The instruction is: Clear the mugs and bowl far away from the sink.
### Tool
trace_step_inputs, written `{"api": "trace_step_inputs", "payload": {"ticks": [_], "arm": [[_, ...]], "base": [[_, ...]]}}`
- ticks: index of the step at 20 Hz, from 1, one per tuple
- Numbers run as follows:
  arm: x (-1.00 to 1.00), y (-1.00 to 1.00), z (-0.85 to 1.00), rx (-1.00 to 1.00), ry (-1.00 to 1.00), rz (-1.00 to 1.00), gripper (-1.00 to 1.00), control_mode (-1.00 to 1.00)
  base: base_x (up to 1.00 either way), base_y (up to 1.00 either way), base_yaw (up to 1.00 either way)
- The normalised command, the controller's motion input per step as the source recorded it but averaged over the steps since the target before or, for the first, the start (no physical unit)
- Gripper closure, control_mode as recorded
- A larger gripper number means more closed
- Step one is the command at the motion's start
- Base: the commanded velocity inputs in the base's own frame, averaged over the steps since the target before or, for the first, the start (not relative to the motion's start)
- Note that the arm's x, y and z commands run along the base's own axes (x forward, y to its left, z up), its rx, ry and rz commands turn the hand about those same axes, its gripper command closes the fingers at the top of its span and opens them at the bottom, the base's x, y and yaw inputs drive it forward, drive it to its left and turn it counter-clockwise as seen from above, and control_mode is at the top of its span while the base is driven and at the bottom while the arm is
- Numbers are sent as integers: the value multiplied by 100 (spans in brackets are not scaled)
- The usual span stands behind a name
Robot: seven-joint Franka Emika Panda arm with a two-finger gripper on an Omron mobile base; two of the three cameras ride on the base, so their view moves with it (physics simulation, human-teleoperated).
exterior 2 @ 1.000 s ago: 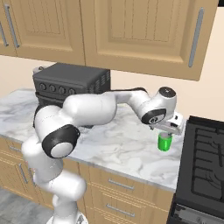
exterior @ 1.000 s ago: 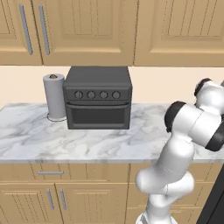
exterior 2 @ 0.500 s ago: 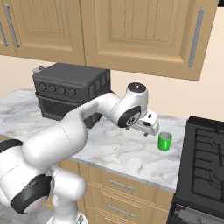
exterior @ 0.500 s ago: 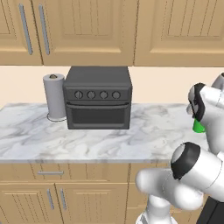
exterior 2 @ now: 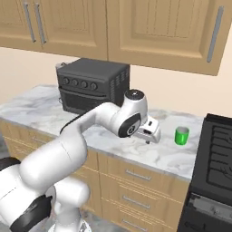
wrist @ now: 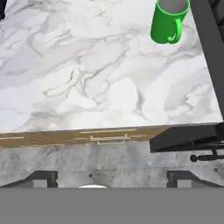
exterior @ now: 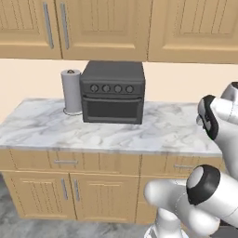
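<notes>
A green mug (exterior 2: pixel 182 136) stands upright on the marble counter (exterior 2: pixel 168 155), close to the stove. In the hand view the green mug (wrist: pixel 169 21) sits at the top right with its handle turned toward the camera. My gripper (exterior 2: pixel 151 137) hangs well above counter height by the counter's front edge, a short way left of the mug and clear of it. Its fingertips (wrist: pixel 42 177) stand wide apart at the bottom of the hand view, so the gripper (wrist: pixel 112 180) is open with nothing between them. The bowl and the sink are out of view.
A dark toaster oven (exterior: pixel 112 92) and a paper towel roll (exterior: pixel 71 91) stand at the back of the counter (exterior: pixel 46 126). A black stove (exterior 2: pixel 218 152) adjoins the counter on the right. Wooden drawers (wrist: pixel 100 135) run below the counter's front edge.
The gripper was over the green mug a second ago; it has since drawn back to the left, leaving the mug standing on the counter. The views have shifted slightly.
</notes>
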Motion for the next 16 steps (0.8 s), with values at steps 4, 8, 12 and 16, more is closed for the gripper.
{"api": "trace_step_inputs", "payload": {"ticks": [4, 8, 12, 16], "arm": [[0, 0, 0, 0, 0, 0, -100, 100], [0, 0, 0, 0, 0, 0, -100, 100], [0, 0, 0, 0, 0, 0, -100, 100], [0, 0, 0, 0, 0, 0, -100, 100]], "base": [[-83, 23, 66], [-54, 15, 87], [-30, -4, 87], [-13, -17, 84]]}}
